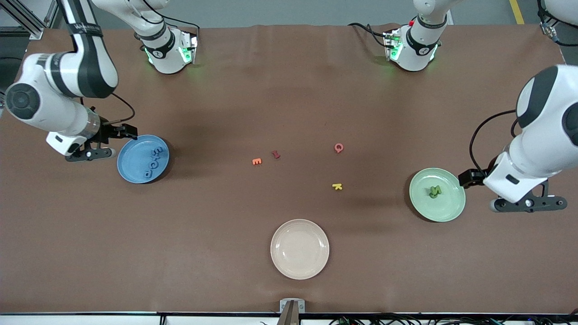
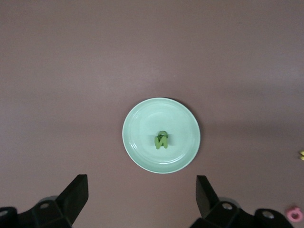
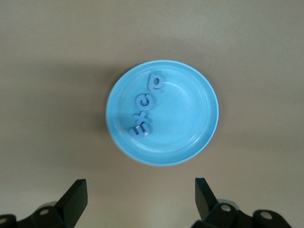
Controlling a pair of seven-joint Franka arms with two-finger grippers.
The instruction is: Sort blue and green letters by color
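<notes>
— Letters all sorted? The blue letters lie in a row in the blue plate near the right arm's end of the table.

— And the green letters sit heaped mid green plate at the left arm's end.

— Grippers?

— Right gripper hangs spread wide, empty, beside the blue plate. Left gripper likewise by the green one.

— Orange, red, pink and yellow letters lie mid-table; a cream plate sits near the front edge.

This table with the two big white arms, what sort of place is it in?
Probably a robotics lab or test bench. Two robot arms stand bolted along a brown table that holds only plates and toy letters: a blue plate, a green plate; cables trail along the edge.
</notes>
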